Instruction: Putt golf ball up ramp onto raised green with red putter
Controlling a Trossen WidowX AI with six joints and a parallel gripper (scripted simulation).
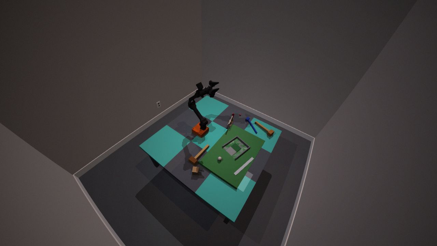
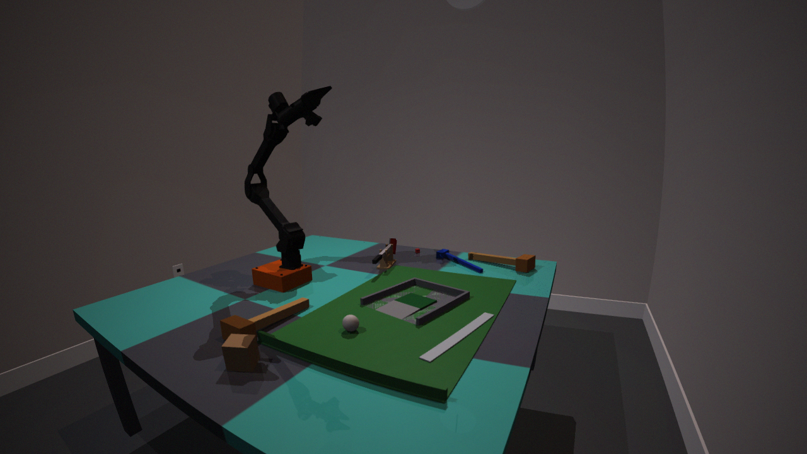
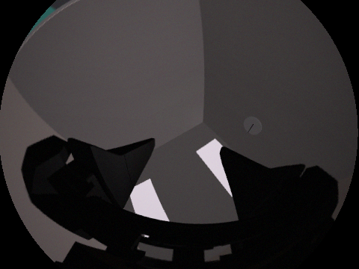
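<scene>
My gripper (image 1: 219, 85) (image 2: 330, 87) (image 3: 188, 146) is open and empty, held high above the table and pointing up and outward. The white golf ball (image 1: 219, 158) (image 2: 350, 323) rests on the green board (image 1: 213, 166) (image 2: 316, 344). The grey ramp (image 1: 231, 150) (image 2: 397, 308) leads to the raised green (image 1: 236, 147) (image 2: 416, 300) inside a low dark wall. A red piece (image 1: 233, 114) (image 2: 392, 243), perhaps part of the putter, is at a pale object with a dark tip behind the board; I cannot make out a whole red putter.
A wooden mallet (image 1: 193, 160) (image 2: 236, 326) and wooden block (image 1: 195, 169) (image 2: 241, 354) are left of the board. A blue hammer (image 1: 252, 125) (image 2: 462, 262) and another mallet (image 1: 270, 132) (image 2: 524, 263) lie behind it. A white strip (image 1: 243, 166) (image 2: 457, 337) lies on the board.
</scene>
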